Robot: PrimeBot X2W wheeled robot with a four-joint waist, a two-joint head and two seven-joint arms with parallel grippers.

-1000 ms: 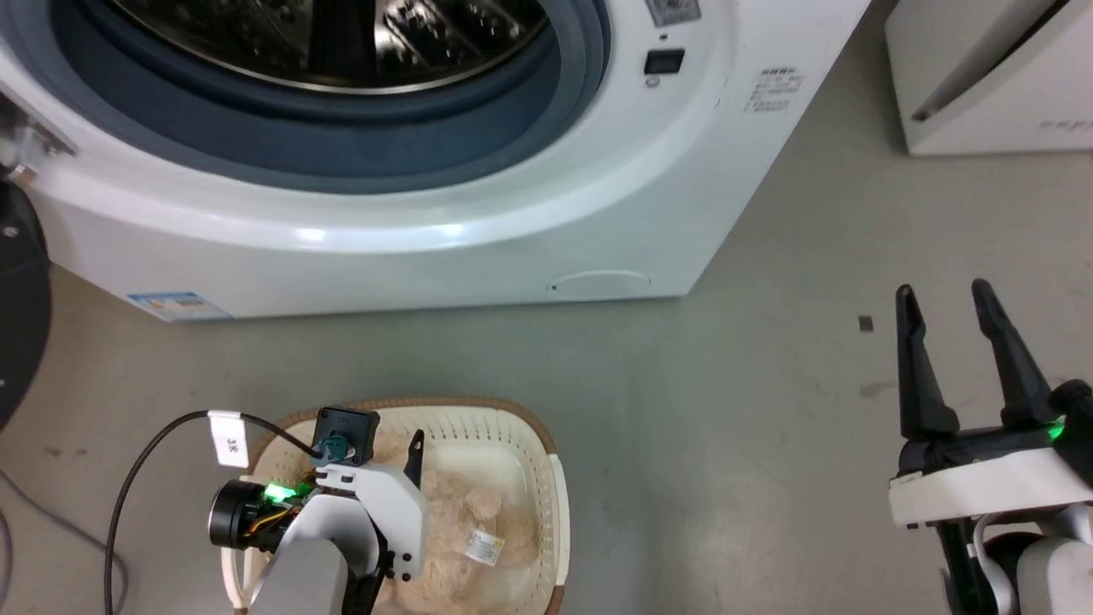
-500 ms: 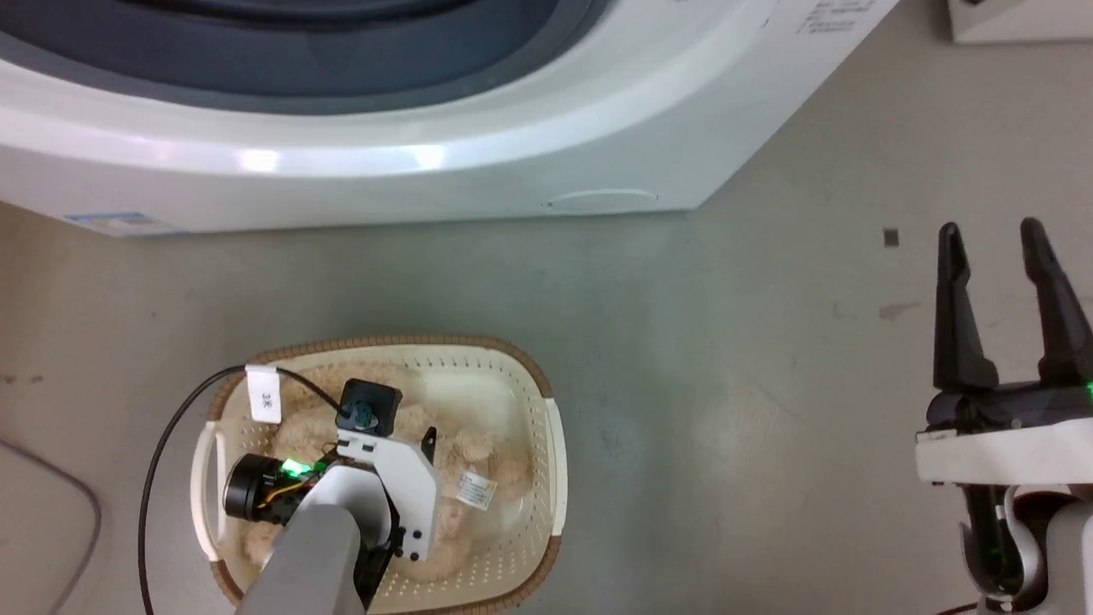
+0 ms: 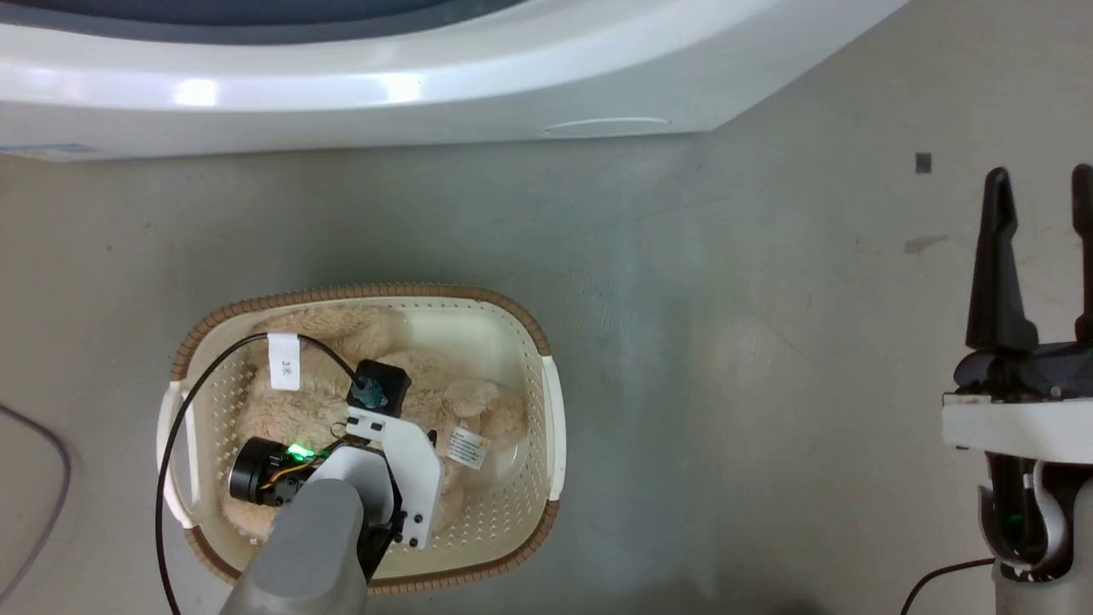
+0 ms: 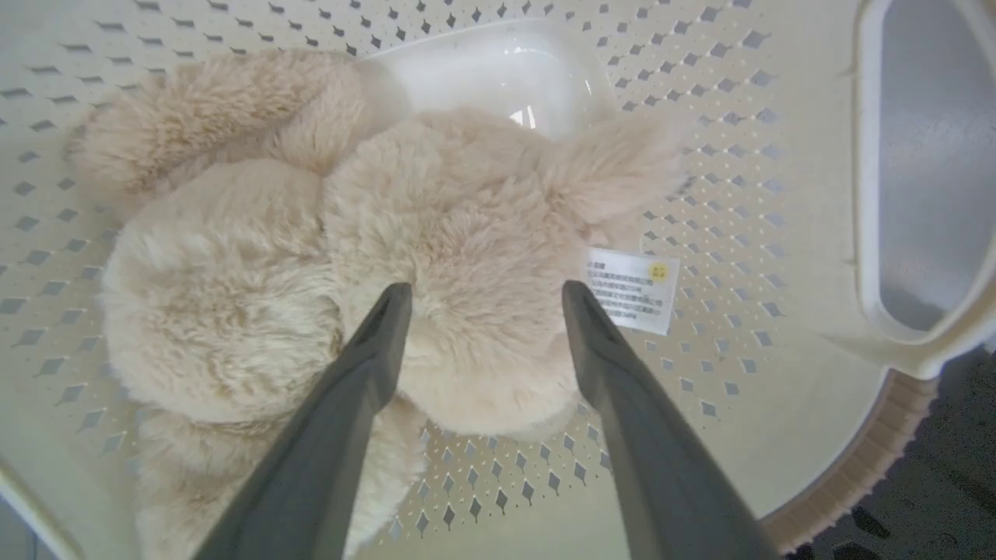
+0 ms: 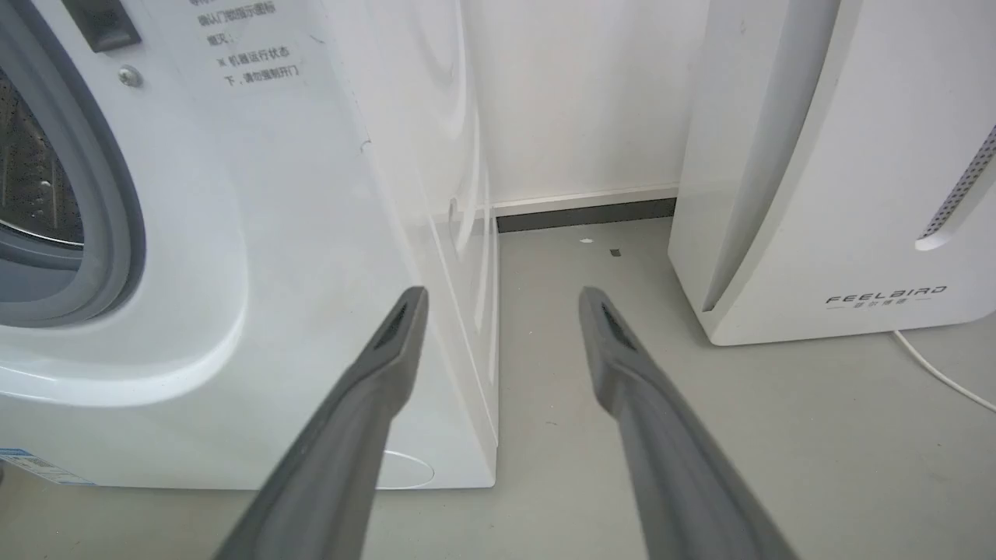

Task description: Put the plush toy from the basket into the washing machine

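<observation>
Grasping side: left gripper (image 4: 484, 292) spread astride the plush toy (image 4: 233, 272), to pinch its bulk.
Idle side: right gripper (image 5: 503, 294) parted, empty.

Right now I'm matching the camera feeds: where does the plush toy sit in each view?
Head view: plush toy lower left, inside the basket.
Left wrist view: plush toy centre, left tool open astride it.
Right wrist view: faces the washing machine instead.
Shared landmark: the toy's white tag.

The grey floor (image 3: 768, 359) is scuffed. A white wall (image 5: 576, 93) with dark skirting (image 5: 583, 215) stands far back, and a white appliance (image 5: 840, 155) sits right.
</observation>
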